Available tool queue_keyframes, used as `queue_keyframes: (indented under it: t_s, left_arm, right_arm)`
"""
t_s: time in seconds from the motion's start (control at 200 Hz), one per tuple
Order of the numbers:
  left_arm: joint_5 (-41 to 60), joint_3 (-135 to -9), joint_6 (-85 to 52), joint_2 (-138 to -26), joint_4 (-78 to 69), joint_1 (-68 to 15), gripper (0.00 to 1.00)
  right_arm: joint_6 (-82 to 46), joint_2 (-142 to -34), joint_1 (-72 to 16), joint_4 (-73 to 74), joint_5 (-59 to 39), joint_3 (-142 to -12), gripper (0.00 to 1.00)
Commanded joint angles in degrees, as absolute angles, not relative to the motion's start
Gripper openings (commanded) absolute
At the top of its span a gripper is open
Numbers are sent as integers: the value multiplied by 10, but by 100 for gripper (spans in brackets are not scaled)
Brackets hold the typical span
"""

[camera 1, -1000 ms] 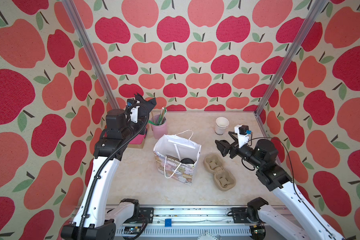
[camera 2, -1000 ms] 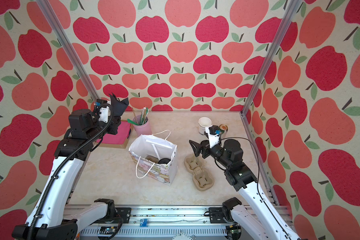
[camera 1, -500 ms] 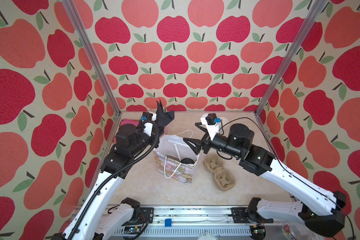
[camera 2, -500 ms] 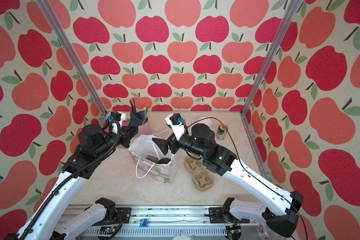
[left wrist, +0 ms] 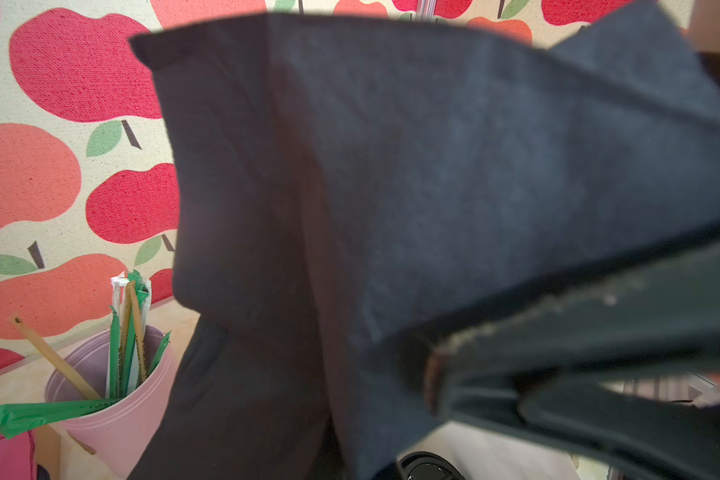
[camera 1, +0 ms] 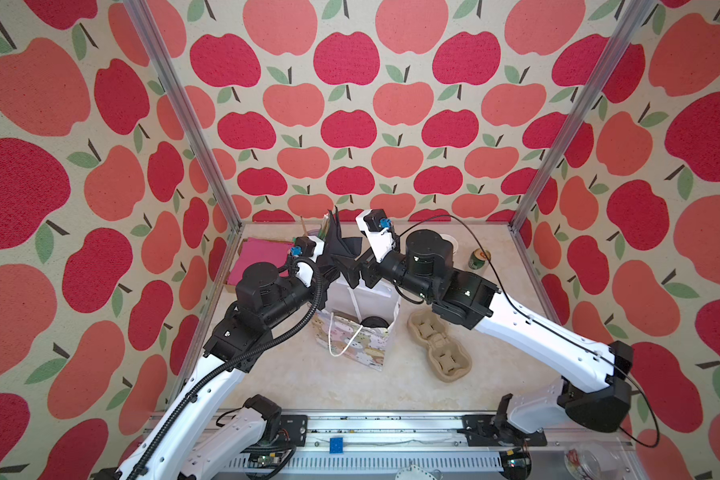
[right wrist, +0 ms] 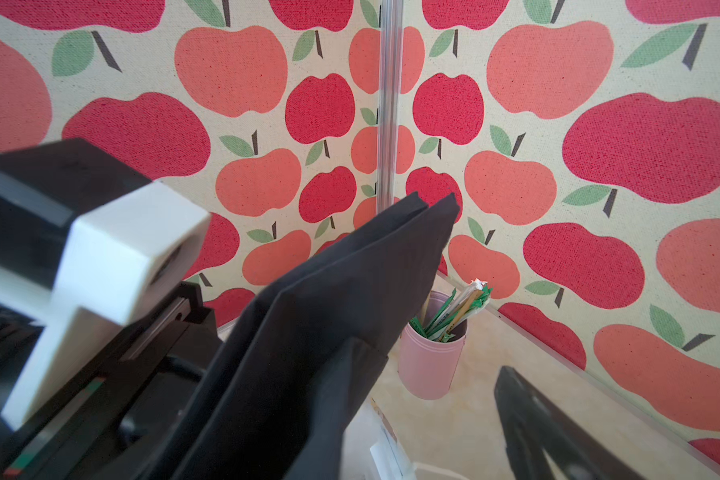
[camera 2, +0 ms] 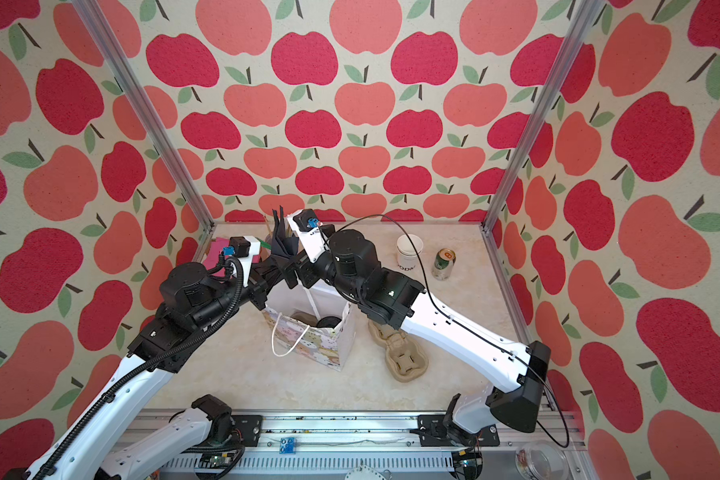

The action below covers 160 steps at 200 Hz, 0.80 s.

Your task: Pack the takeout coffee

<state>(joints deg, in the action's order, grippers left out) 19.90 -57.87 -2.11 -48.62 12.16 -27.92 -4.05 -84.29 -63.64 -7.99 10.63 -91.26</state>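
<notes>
Left hand (camera 1: 332, 266) pinches a dark folded napkin (camera 1: 336, 239) tight above the gift bag (camera 1: 358, 345) in both top views. We see the right hand (camera 1: 352, 272) spread wide just beside it, gripping nothing. The takeout coffee (camera 1: 373, 323) sits inside the bag, black lid showing. From the left wrist the napkin fills our view, and a dark disc past it is probably that lid. From the right wrist we see the napkin and a pink straw cup (right wrist: 431, 361).

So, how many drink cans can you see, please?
1: the green can stands near the back right corner, beside the white cup; others may be hidden.
</notes>
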Motion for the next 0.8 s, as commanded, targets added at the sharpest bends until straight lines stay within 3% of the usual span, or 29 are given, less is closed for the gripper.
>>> queue_keyframes:
  t_s: [0.0,0.175,0.29,0.48,0.605,0.66,0.795]
  left_arm:
    - [220,-571,-30,-480,102,-284,0]
    - [235,-571,-30,-476,102,-296,0]
    - [230,-569,-26,-468,110,-300,0]
    - [216,-559,-28,-452,113,-300,0]
    - [215,-555,-32,-449,118,-300,7]
    - [215,-555,-34,-447,122,-300,16]
    - [211,-551,-40,-434,128,-301,40]
  right_arm:
    - [-32,-866,-637,-67,128,-956,96]
    - [-20,-914,-631,-106,117,-1021,86]
    - [-20,-935,-625,-134,114,-1048,67]
    - [-20,-945,-621,-143,93,-1053,26]
    - [-8,-939,-618,-144,67,-1052,6]
    - [0,-934,-616,-146,55,-1048,0]
    - [20,-917,-608,-148,24,-1028,0]
